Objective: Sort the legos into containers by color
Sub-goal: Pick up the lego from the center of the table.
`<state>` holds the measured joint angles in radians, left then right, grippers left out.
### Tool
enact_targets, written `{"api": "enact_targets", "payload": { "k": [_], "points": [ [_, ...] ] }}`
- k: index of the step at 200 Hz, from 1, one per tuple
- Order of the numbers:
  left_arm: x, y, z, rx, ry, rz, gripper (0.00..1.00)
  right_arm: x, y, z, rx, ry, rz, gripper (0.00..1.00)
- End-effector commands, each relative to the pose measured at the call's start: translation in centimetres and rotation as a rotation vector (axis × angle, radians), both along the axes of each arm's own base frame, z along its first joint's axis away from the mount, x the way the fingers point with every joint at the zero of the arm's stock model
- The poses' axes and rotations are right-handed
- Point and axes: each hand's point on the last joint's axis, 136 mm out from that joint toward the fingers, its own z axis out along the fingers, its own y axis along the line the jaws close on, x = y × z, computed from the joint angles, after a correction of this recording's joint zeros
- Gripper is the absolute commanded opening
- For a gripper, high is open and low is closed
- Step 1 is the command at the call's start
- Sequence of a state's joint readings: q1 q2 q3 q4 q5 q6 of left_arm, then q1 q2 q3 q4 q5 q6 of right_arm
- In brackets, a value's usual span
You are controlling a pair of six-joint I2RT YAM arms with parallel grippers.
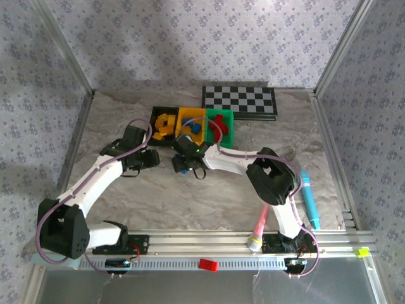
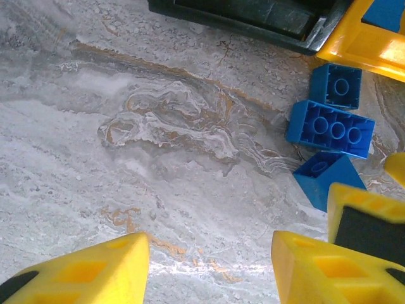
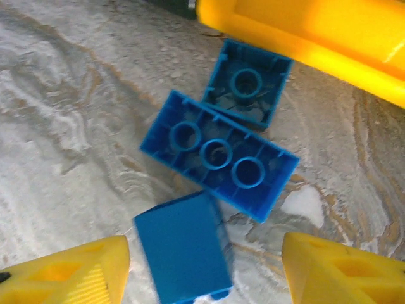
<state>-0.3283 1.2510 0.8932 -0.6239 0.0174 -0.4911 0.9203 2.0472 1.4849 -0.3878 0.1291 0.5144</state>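
Observation:
Three blue legos lie on the table in front of the containers: a small one upside down (image 3: 248,82), a long one upside down (image 3: 218,154), and one showing a smooth face (image 3: 183,250). My right gripper (image 3: 205,266) stands open around the smooth-faced one, whose side is close to the left finger (image 3: 69,272) and well apart from the right finger. The left gripper (image 2: 212,266) is open over bare table, with the same blue legos (image 2: 330,128) to its right. The black container (image 1: 163,123) holds yellow legos, the yellow container (image 1: 192,121) blue ones, the green container (image 1: 221,126) red ones.
A checkerboard (image 1: 239,101) lies behind the containers. A pink marker (image 1: 258,231) and a teal marker (image 1: 309,199) lie at the near right. A red lego (image 1: 207,265) sits on the front rail. Both grippers (image 1: 152,159) (image 1: 183,166) are close together.

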Motion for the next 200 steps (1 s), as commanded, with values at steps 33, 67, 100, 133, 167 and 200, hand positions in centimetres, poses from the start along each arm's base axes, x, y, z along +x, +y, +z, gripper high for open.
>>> {"api": "enact_targets", "payload": {
  "k": [33, 67, 100, 133, 167, 200],
  "points": [
    [0.0, -0.1, 0.2, -0.036, -0.017, 0.017, 0.53, -1.5, 1.5, -2.6, -0.023, 0.096, 0.075, 0.62],
    [0.4, -0.4, 0.2, -0.045, -0.017, 0.012, 0.53, -2.1, 1.5, -2.9, -0.038, 0.101, 0.080, 0.62],
    [0.6, -0.6, 0.1, -0.055, -0.016, 0.008, 0.53, -2.5, 2.5, -2.4, -0.014, 0.103, 0.101, 0.65],
    [0.4, -0.7, -0.2, -0.062, -0.004, 0.008, 0.53, -2.9, 3.4, -2.8, -0.019, 0.114, 0.121, 0.64],
    [-0.1, -0.1, -0.4, -0.045, -0.013, 0.021, 0.53, -3.7, 3.5, -3.7, -0.027, 0.140, 0.129, 0.51],
    [-0.2, 0.0, -1.0, -0.054, -0.012, 0.023, 0.53, -4.2, 3.1, -3.5, -0.042, 0.131, 0.126, 0.31]
  ]
}}
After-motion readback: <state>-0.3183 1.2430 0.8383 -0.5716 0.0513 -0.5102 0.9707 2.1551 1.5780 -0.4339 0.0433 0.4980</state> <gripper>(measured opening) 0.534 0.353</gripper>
